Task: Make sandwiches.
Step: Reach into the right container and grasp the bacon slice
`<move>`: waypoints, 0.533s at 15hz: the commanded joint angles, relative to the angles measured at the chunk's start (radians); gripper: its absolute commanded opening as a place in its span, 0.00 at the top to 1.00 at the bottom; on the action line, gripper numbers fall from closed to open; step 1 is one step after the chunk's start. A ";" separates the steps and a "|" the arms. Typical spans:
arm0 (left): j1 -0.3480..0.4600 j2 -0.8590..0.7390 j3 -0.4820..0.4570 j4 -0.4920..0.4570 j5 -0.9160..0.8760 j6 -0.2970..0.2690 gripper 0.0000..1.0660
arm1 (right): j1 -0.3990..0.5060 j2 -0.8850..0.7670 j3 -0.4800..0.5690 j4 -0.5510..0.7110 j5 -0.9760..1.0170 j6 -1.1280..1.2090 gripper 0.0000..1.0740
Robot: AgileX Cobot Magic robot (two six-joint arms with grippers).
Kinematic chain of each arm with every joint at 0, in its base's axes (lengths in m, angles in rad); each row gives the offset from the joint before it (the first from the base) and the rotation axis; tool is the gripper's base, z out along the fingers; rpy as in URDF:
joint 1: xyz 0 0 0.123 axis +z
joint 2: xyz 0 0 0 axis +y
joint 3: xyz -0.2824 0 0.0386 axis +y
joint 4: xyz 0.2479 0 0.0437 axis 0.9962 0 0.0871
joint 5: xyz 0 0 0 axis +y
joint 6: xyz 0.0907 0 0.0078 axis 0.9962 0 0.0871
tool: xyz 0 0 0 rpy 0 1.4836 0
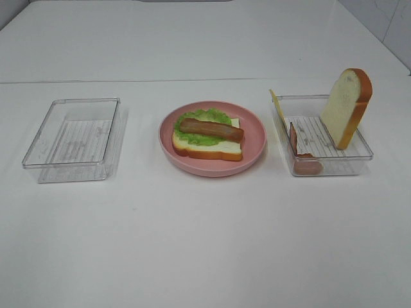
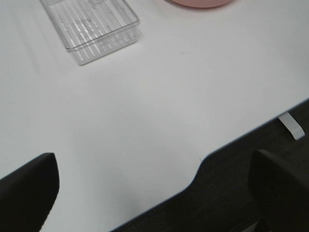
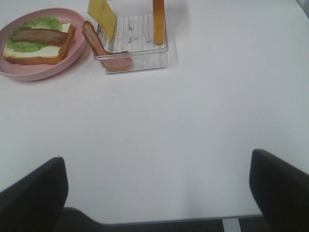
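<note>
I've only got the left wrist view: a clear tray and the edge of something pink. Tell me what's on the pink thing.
Observer: A pink plate holding a bottom bread slice topped with lettuce and one bacon strip; no top slice.
Operator: List the remaining ingredients.
Observer: A second clear tray right of the plate holds a standing bread slice, a cheese slice against its plate-side wall and a second bacon strip at its front corner.
Operator: Report the right fingers.
Observer: The right fingers are spread wide, nothing between them, over bare table short of that tray.
</note>
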 commanded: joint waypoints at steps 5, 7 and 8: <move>0.330 -0.206 0.002 -0.009 -0.009 0.002 0.05 | -0.002 -0.030 0.004 0.000 -0.009 -0.004 0.08; 0.372 -0.228 0.002 -0.009 -0.009 0.002 0.05 | -0.002 -0.030 0.004 0.000 -0.009 -0.004 0.08; 0.372 -0.228 0.002 -0.009 -0.009 0.002 0.05 | -0.002 -0.028 0.004 0.000 -0.009 -0.004 0.08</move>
